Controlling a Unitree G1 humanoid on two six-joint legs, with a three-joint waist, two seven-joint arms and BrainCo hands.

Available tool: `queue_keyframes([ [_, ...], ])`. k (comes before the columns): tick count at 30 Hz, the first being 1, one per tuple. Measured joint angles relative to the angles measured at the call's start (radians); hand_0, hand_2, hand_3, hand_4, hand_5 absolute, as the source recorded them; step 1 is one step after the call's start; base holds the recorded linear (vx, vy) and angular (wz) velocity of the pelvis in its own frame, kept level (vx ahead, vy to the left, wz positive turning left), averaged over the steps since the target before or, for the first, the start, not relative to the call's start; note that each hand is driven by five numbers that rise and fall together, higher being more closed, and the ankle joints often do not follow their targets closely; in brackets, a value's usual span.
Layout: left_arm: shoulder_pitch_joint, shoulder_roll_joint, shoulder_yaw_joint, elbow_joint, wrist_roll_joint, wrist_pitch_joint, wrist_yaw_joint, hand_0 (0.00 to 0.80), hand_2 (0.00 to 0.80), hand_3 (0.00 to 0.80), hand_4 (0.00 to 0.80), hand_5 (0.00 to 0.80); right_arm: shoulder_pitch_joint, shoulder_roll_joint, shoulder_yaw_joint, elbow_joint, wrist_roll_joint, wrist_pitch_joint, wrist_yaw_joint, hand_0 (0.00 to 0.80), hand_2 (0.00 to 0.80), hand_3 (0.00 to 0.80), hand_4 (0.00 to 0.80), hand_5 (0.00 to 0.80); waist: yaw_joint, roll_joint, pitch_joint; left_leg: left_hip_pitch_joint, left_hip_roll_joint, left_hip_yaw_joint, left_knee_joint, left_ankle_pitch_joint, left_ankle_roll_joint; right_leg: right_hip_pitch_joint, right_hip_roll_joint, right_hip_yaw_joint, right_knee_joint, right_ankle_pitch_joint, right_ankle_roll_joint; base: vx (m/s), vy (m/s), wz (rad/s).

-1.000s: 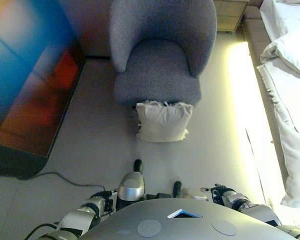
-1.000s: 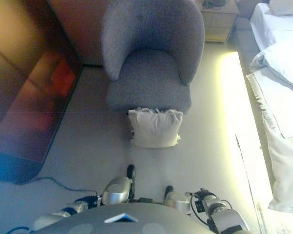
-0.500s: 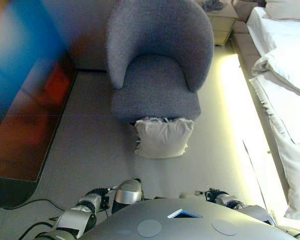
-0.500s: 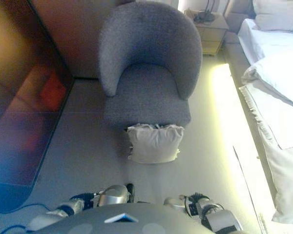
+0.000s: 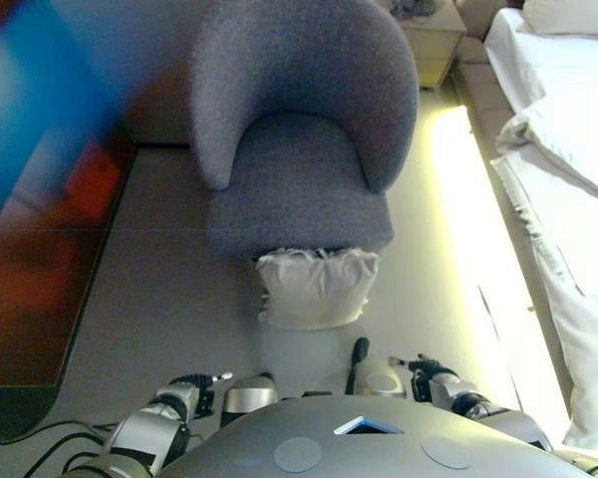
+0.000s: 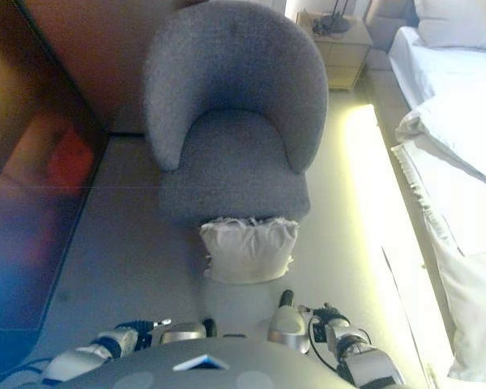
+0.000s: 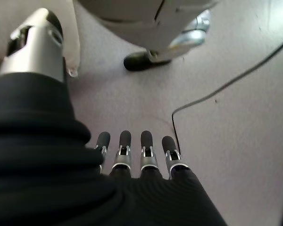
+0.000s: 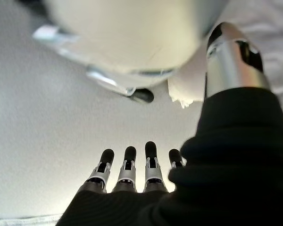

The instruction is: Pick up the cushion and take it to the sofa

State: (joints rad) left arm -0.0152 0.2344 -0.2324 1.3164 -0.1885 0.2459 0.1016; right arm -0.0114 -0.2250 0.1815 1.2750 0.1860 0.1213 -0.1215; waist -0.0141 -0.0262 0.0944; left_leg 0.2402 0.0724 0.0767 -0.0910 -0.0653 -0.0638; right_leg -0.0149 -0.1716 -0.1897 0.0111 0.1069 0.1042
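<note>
A cream cushion (image 5: 314,289) with a frilled top edge stands on the floor, leaning against the front of the grey armchair (image 5: 304,129). It also shows in the right eye view (image 6: 247,250). Both my arms hang low at my sides, well short of the cushion. My left hand (image 7: 132,160) is open with straight fingers over the bare carpet and holds nothing. My right hand (image 8: 132,174) is open with straight fingers over the floor and holds nothing.
A bed with white bedding (image 5: 568,149) runs along the right, with a lit strip of floor (image 5: 458,199) beside it. A nightstand (image 5: 429,30) stands behind the armchair. A dark glossy panel (image 5: 30,219) lies at the left. A black cable (image 7: 217,89) crosses the carpet.
The whole picture has shifted: the camera has moved nearer, so armchair and cushion sit lower and closer. The cushion still leans on the armchair. Both hands stay low and open.
</note>
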Motion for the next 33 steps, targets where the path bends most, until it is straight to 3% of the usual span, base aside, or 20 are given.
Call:
queue_keyframes([
  [2,-0.001,-0.012,0.004,-0.001,0.0,-0.014,0.001,0.0,0.0,0.0,0.0,0.0,0.006,-0.019,-0.007,0.0,-0.001,-0.001,0.0,0.0,0.0,0.0,0.0,0.0,0.0,0.034,0.009,0.003,0.045,-0.001,0.022,-0.006,-0.027,0.028,0.047,-0.001,-0.014,-0.005,-0.016,0.229,-0.273,0.12],
  [4,-0.002,-0.019,0.021,0.0,0.001,-0.026,0.001,0.0,0.0,0.0,0.0,0.0,0.007,-0.031,-0.009,-0.002,-0.02,-0.001,0.001,0.0,0.0,0.0,0.0,0.0,-0.001,0.049,0.014,-0.012,0.068,-0.024,0.071,-0.015,-0.04,0.051,0.066,0.0,-0.022,-0.012,-0.033,0.196,-0.254,0.24],
  [9,-0.007,-0.017,0.021,0.006,0.03,-0.087,0.014,0.0,0.0,0.0,0.0,0.0,-0.022,-0.035,-0.004,-0.009,-0.056,-0.01,0.01,0.0,0.0,0.0,0.0,0.0,0.007,0.021,0.018,-0.076,0.076,-0.037,0.214,-0.011,-0.042,0.06,0.072,-0.001,-0.008,-0.048,-0.053,0.107,-0.176,0.15],
  [13,-0.037,-0.011,0.035,0.009,-0.005,-0.109,0.017,0.0,0.0,0.0,0.0,0.0,-0.039,-0.031,0.019,-0.009,-0.056,-0.007,0.016,0.0,0.0,0.0,0.0,0.0,0.032,-0.018,0.024,-0.207,0.06,-0.052,0.426,0.031,-0.079,0.064,0.048,-0.007,-0.021,-0.058,-0.074,0.133,0.013,0.14],
  [14,-0.041,-0.012,0.04,-0.002,-0.024,-0.111,0.015,0.0,0.0,0.0,0.0,0.0,-0.039,-0.033,0.032,-0.007,-0.056,-0.005,0.017,0.0,0.0,0.0,0.0,0.0,0.033,-0.022,0.027,-0.232,0.061,-0.04,0.437,0.032,-0.067,0.063,0.04,-0.019,-0.023,-0.052,-0.084,0.171,0.183,0.18],
  [17,-0.042,-0.014,0.041,-0.001,-0.04,-0.108,0.014,0.0,0.0,0.0,0.0,0.0,-0.032,-0.032,0.055,-0.003,-0.056,-0.005,0.017,0.0,0.0,0.0,0.0,0.0,0.029,-0.01,0.03,-0.24,0.082,0.036,0.345,0.028,-0.07,0.041,0.019,-0.059,0.002,-0.052,-0.083,0.231,0.274,0.16],
  [19,-0.048,-0.023,0.041,0.009,-0.04,-0.103,0.013,0.0,0.0,0.0,0.0,0.0,-0.017,-0.034,0.063,0.002,-0.055,-0.004,0.015,0.0,0.0,0.0,0.0,0.0,0.026,0.011,0.025,-0.231,0.095,0.063,0.268,0.021,-0.059,0.036,0.022,-0.076,-0.02,-0.065,-0.056,0.324,0.346,0.13],
  [20,-0.039,-0.05,0.041,0.021,-0.039,-0.102,0.012,0.0,0.0,0.0,0.0,0.0,-0.015,-0.06,0.063,0.015,-0.055,-0.004,0.014,0.0,0.0,0.0,0.0,0.0,0.039,0.092,0.012,-0.238,0.15,0.051,0.194,-0.04,-0.001,0.027,0.072,-0.072,0.017,-0.09,-0.038,0.287,0.315,-0.07],
  [21,-0.041,-0.054,0.047,0.012,-0.039,-0.104,0.012,0.0,0.0,0.0,0.0,0.0,-0.025,-0.061,0.04,0.047,-0.046,0.0,-0.001,0.0,0.0,0.0,0.0,0.0,0.072,0.119,0.027,-0.245,0.183,0.081,0.211,0.044,-0.075,-0.051,0.074,-0.033,0.283,-0.137,-0.071,0.246,0.292,-0.13],
  [22,-0.019,-0.038,0.06,-0.009,-0.039,-0.106,0.012,0.0,0.0,0.0,0.0,0.0,-0.021,-0.059,0.035,0.064,-0.043,0.008,0.003,0.0,0.0,0.0,0.0,0.0,0.081,0.088,0.018,-0.228,0.146,0.085,0.187,0.045,-0.07,-0.079,0.033,-0.015,0.45,-0.253,-0.043,0.238,0.292,-0.04],
  [23,-0.002,-0.022,0.062,-0.009,-0.038,-0.102,0.013,0.0,0.0,0.0,0.0,0.0,-0.018,-0.059,0.032,0.066,-0.043,0.011,0.002,0.0,0.0,0.0,0.0,0.0,0.079,0.043,0.009,-0.201,0.106,0.089,0.167,0.055,-0.061,-0.038,-0.008,-0.007,0.422,-0.309,-0.026,0.24,0.289,0.19],
  [24,0.001,-0.015,0.065,0.009,-0.025,-0.092,0.015,0.0,0.0,0.0,0.0,0.0,-0.025,-0.061,0.024,0.066,-0.043,0.01,-0.001,0.0,0.0,0.0,0.0,0.0,0.079,0.023,0.011,-0.195,0.088,0.096,0.17,0.063,-0.066,0.03,-0.028,-0.002,0.329,-0.344,-0.009,0.235,0.263,0.28],
  [27,0.005,-0.021,0.055,0.018,-0.014,-0.073,0.007,0.0,0.0,0.0,0.0,0.0,-0.025,-0.072,0.01,0.062,-0.035,0.01,-0.022,0.0,0.0,0.0,0.0,0.0,0.08,0.039,0.001,-0.184,0.119,0.098,0.141,0.075,-0.048,0.109,-0.024,0.021,0.207,-0.299,0.023,0.171,0.161,0.21],
  [28,0.005,-0.019,0.044,0.015,0.001,-0.073,0.006,0.0,0.0,0.0,0.0,0.0,-0.025,-0.064,0.008,0.06,-0.034,0.007,-0.025,0.0,0.0,0.0,0.0,0.0,0.081,0.041,-0.002,-0.179,0.119,0.102,0.137,0.096,-0.081,0.11,-0.031,0.032,0.196,-0.29,0.043,0.103,0.086,-0.01],
  [29,0.006,-0.008,0.032,0.009,0.003,-0.073,0.007,0.0,0.0,0.0,0.0,0.0,-0.023,-0.045,0.005,0.055,-0.033,0.007,-0.03,0.0,0.0,0.0,0.0,0.0,0.082,0.033,-0.007,-0.174,0.097,0.118,0.128,0.099,-0.086,0.106,-0.049,0.044,0.182,-0.276,0.062,0.082,0.063,-0.3],
  [31,0.004,0.016,0.018,0.003,0.002,-0.069,0.014,0.0,0.0,0.0,0.0,0.0,-0.027,0.0,0.004,0.025,-0.03,0.004,-0.034,0.0,0.0,0.0,0.0,0.0,0.082,0.005,-0.011,-0.158,0.077,0.158,0.102,0.101,-0.078,0.099,-0.075,0.036,0.133,-0.231,0.066,0.019,0.006,-0.61],
  [33,-0.017,0.038,0.014,-0.002,0.002,-0.066,0.024,0.0,0.0,0.0,0.0,0.0,-0.041,0.029,0.007,0.02,-0.03,0.002,-0.036,0.0,0.0,0.0,0.0,0.0,0.082,-0.001,-0.008,-0.151,0.08,0.167,0.09,0.1,-0.077,0.09,-0.077,0.016,0.087,-0.179,0.063,-0.108,-0.102,-0.73],
])
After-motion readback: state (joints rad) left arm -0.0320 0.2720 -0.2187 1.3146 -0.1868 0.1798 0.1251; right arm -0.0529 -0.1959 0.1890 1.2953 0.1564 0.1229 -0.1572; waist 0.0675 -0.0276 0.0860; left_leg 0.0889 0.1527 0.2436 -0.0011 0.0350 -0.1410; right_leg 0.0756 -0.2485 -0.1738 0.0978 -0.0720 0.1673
